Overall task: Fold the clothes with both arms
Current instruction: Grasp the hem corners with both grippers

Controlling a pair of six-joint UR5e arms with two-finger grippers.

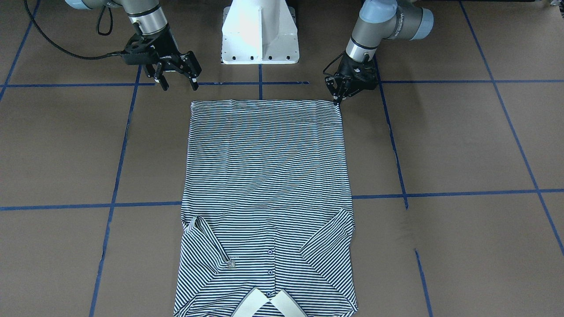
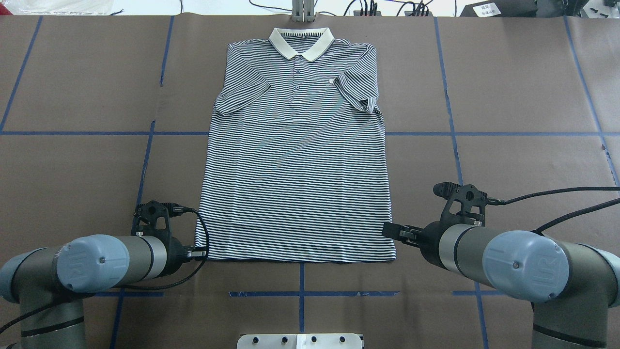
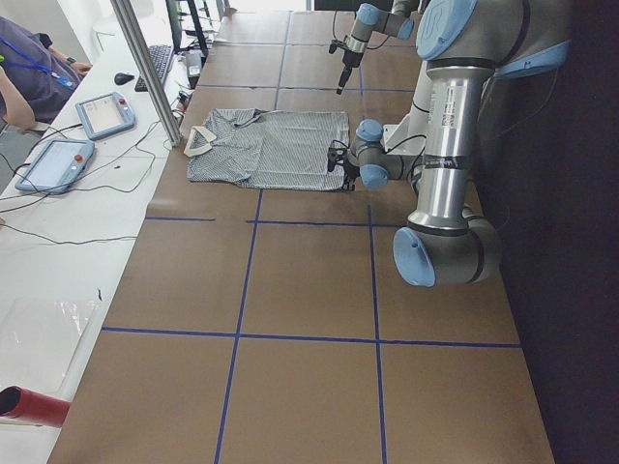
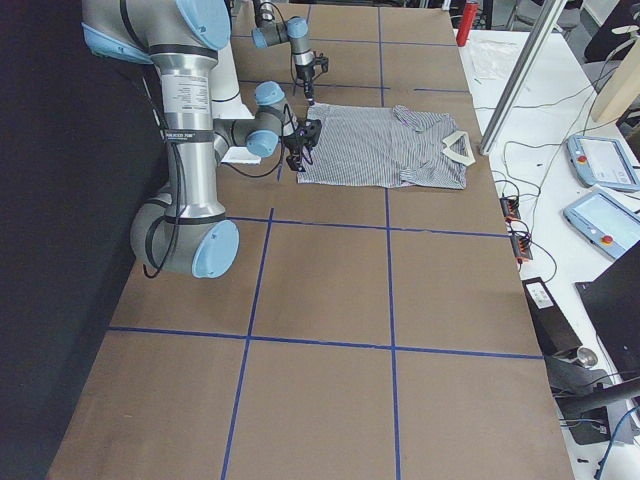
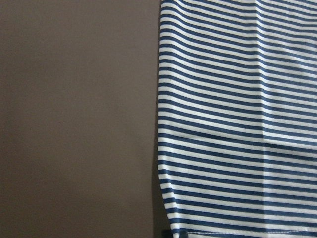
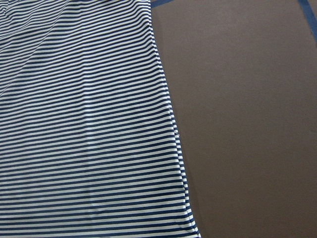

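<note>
Brown taped surface [image 2: 72, 160] carries the shirt [image 2: 298, 169] flat at its middle, collar [image 2: 301, 44] toward the far edge and cut off in the front view. Right hand [image 1: 179, 86] hovers spread near one hem corner. Left hand [image 1: 338, 97] sits pressed together at the other; whether it grips cloth is unclear.

The left arm [image 2: 97, 264] and the right arm [image 2: 513, 264] both reach forward, wrists angled downward. The right gripper [image 1: 179, 87] has its fingers spread wide apart. The left gripper [image 1: 337, 97] points steeply down (its fingers are pressed together).
</note>
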